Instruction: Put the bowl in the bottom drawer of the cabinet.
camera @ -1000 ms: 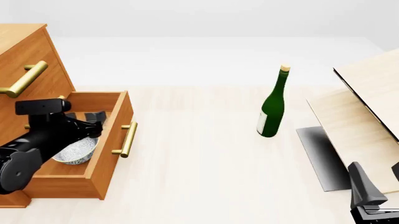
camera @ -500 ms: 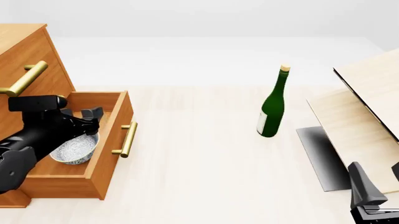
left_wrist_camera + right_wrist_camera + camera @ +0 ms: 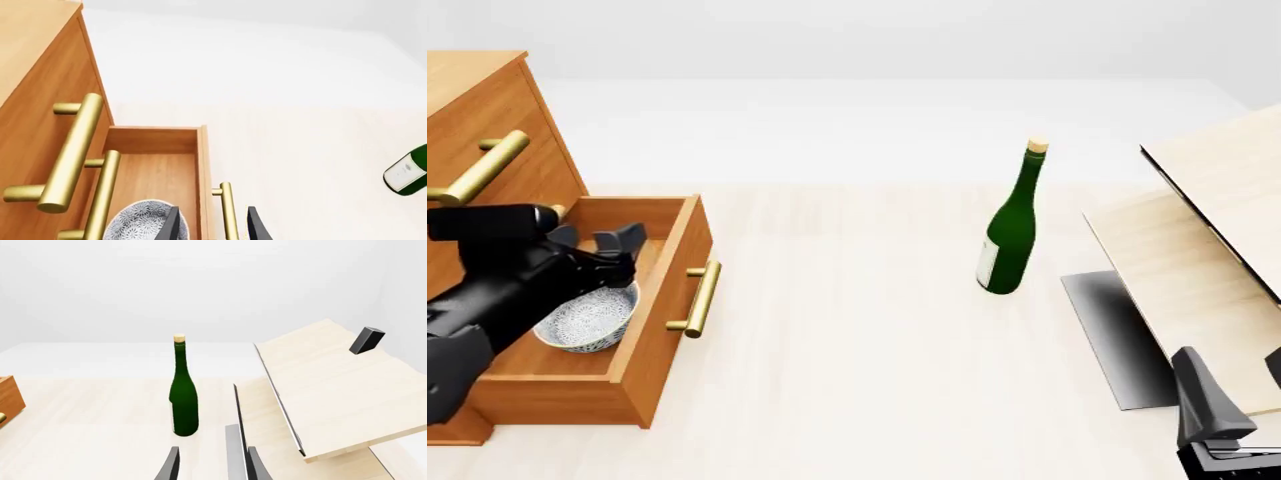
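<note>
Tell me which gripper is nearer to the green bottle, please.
The right. The right gripper sits low at the table's near right corner, below and right of the green bottle; the left gripper hangs over the open bottom drawer, farther left.

A pale wood-grain table (image 3: 854,350) is seen carrying everything. An orange-brown cabinet (image 3: 481,110) is stood on it beside the left arm's jaws. A green bottle (image 3: 1010,225) is set upright ahead of the right arm's jaws, with pale light-wood boards (image 3: 1188,270) propped just beside those jaws.
</note>
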